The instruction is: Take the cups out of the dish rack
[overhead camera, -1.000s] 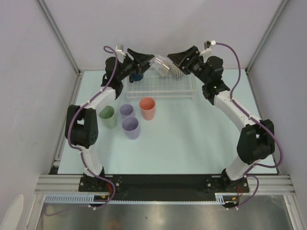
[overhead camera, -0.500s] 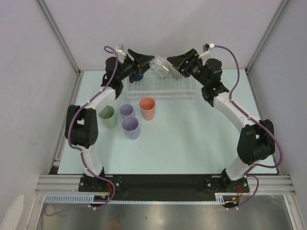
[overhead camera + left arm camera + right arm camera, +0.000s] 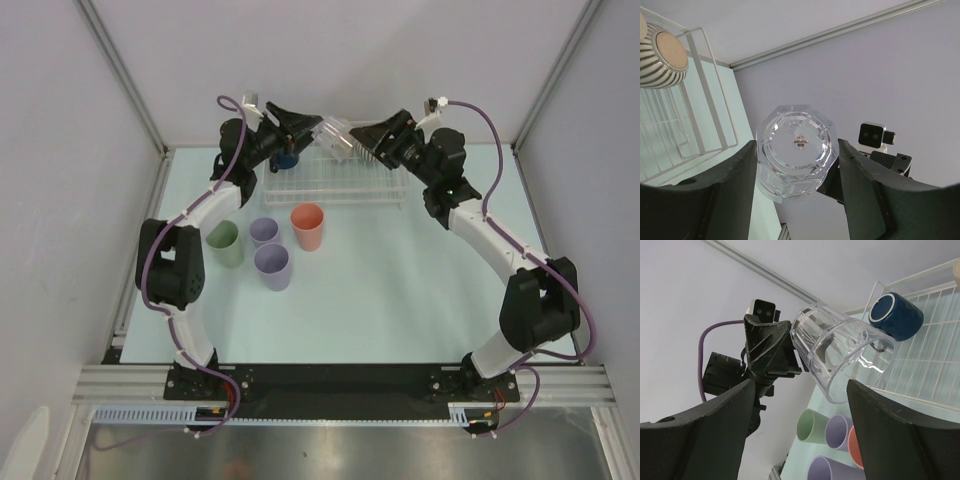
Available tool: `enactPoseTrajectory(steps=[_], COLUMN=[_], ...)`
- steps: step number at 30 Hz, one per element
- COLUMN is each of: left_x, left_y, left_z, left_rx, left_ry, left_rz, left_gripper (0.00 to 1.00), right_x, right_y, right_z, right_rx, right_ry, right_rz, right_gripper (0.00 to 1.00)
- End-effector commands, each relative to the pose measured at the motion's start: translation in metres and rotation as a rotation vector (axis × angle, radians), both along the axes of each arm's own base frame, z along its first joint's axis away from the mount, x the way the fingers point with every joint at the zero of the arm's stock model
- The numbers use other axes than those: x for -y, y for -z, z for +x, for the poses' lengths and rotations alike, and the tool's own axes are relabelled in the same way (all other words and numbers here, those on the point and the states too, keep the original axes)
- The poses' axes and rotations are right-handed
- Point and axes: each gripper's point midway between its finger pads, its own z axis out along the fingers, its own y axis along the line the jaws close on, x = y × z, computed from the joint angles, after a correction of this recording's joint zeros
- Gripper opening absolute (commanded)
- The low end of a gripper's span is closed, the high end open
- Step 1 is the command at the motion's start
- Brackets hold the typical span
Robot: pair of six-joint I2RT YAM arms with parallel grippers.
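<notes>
- Left gripper [image 3: 797,145] pinches the clear faceted tumbler [image 3: 335,138] by its base, above the white wire dish rack [image 3: 335,190] at twelve o'clock
- Right gripper [image 3: 800,390], fingers spread, has slid in from three o'clock toward its rim: handover looks near

The clear cup [image 3: 840,352] has a transparent, faceted, glossy wall; whether it is glass or hard plastic cannot be told. A small paper sticker [image 3: 801,142] sits on its base. The fingers [image 3: 725,200] of the left tool [image 3: 797,155] and the fingers [image 3: 695,440] of the right tool [image 3: 801,390] are matt black plastic, finely grained. The dish rack [image 3: 715,107] is smooth white coated wire with a slight sheen. The navy mug [image 3: 897,317] is glossy. The ribbed beige mug [image 3: 655,60] has a grooved wall and a flat matt base. The green cup [image 3: 225,243], lavender cups [image 3: 272,265] and salmon cup [image 3: 308,226] are opaque, smooth and satin. The desk [image 3: 420,290] is smooth, matt, pale mint. The near rail [image 3: 340,380] is brushed metal. The arm shells [image 3: 480,235] are glossy white plastic, and the cables [image 3: 232,160] have a smooth purple sheath.
</notes>
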Motion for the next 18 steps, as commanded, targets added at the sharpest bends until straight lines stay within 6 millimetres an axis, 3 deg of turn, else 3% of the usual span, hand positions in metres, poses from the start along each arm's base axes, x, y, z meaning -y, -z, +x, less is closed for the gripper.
enactPoseTrajectory(steps=[1, 14, 15, 16, 18], left_x=[0.0, 0.004, 0.006, 0.006, 0.006], left_y=[-0.042, -0.049, -0.047, -0.046, -0.044], left_z=[-0.014, -0.03, -0.031, -0.031, -0.032], left_rx=[0.116, 0.129, 0.126, 0.123, 0.117], left_ry=[0.028, 0.054, 0.058, 0.06, 0.061], left_rz=[-0.042, -0.043, -0.041, -0.04, -0.038], left_gripper=[0.0, 0.01, 0.0, 0.0, 0.0], right_x=[-0.002, -0.031, -0.033, -0.036, -0.038], right_y=[-0.018, -0.012, -0.016, -0.012, -0.015], right_z=[-0.005, 0.019, 0.021, 0.024, 0.026], right_rx=[0.058, 0.046, 0.053, 0.047, 0.051], right_ry=[-0.022, -0.09, -0.097, -0.105, -0.115], right_rz=[0.027, 0.057, 0.06, 0.063, 0.069], right_gripper=[0.8, 0.76, 0.74, 0.57, 0.36])
